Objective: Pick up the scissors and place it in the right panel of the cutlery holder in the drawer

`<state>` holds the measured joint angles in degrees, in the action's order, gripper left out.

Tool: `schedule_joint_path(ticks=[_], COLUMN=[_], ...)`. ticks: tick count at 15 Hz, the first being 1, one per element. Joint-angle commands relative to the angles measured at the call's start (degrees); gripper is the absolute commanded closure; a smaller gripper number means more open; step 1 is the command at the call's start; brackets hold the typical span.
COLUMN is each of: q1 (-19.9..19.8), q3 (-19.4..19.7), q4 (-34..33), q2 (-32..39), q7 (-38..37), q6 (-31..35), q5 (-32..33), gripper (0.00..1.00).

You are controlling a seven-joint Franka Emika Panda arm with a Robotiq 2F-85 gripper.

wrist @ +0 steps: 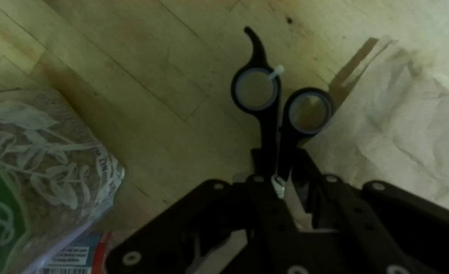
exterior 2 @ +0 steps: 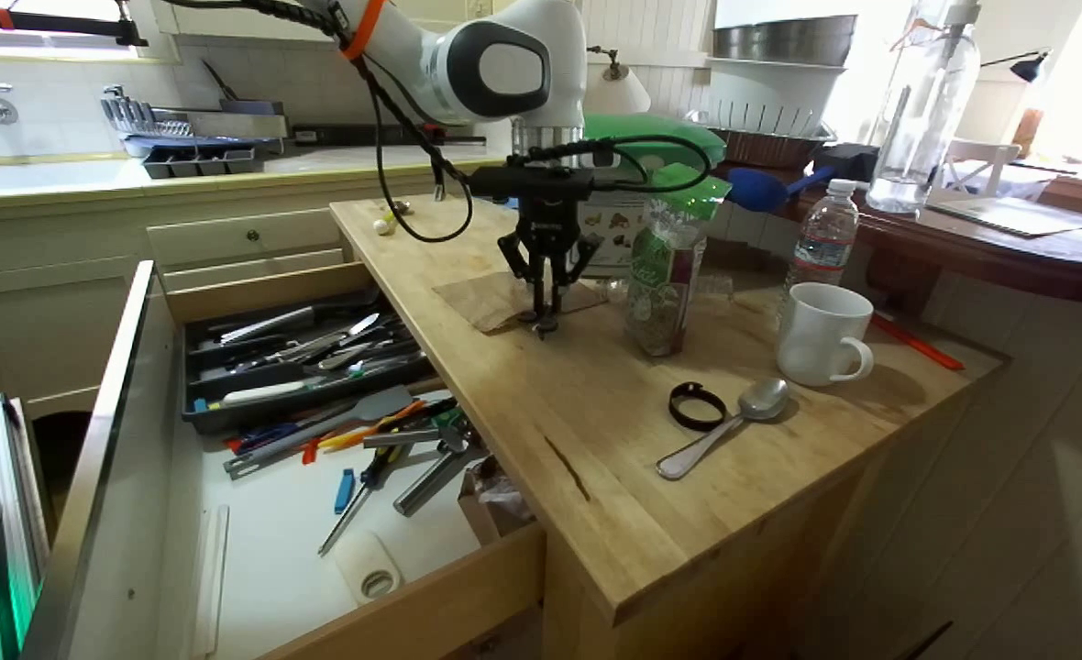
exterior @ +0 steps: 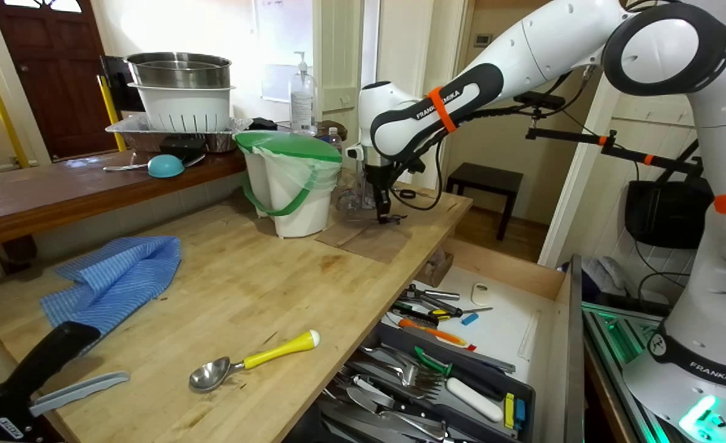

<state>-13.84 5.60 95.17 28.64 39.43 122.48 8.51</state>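
Observation:
The small dark scissors (wrist: 269,123) show in the wrist view with two finger loops and a curved tang; their blades are hidden behind my fingers. My gripper (wrist: 279,161) is closed on their shank. In both exterior views the gripper (exterior: 383,215) (exterior 2: 546,316) points down with the scissors (exterior: 396,219) at its tips, at or just above the countertop beside brown paper. The open wooden drawer (exterior: 575,344) (exterior 2: 413,605) holds the dark grey cutlery holder (exterior: 527,394) (exterior 2: 257,411), crowded with utensils. Its compartment beside the loose tools holds a white-handled utensil (exterior 2: 261,392).
A green-lidded bucket (exterior: 304,203) and a green seed bag (exterior 2: 656,293) stand close to the gripper. A mug (exterior 2: 816,335), a spoon (exterior 2: 701,451), a yellow-handled scoop (exterior: 280,351) and a blue cloth (exterior: 129,271) are on the countertop. Loose tools lie in the drawer.

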Motion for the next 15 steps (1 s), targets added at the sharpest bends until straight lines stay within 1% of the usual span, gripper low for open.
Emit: schedule_joint_path(ticks=[1,3,6,9,12,15], q1=[0.01,-0.16,0.24,0.49,3.02,6.53], q3=[-0.27,-0.69,-0.76,-2.46,-3.90,-4.75], q4=[4.71,5.42,4.89,5.80,6.61,8.34], q2=[-6.51,-8.37,-9.33,-10.14,-10.53,-11.90], q7=[0.35,2.06,4.24,12.03,16.13,15.54], q6=[-1.93,-4.04,-10.10,-13.03,-13.91,-12.97], q5=[0.74,-0.09,0.10,-0.83,1.82,6.11], gripper=[0.94,0.94,0.94,0.94,0.94,0.94])
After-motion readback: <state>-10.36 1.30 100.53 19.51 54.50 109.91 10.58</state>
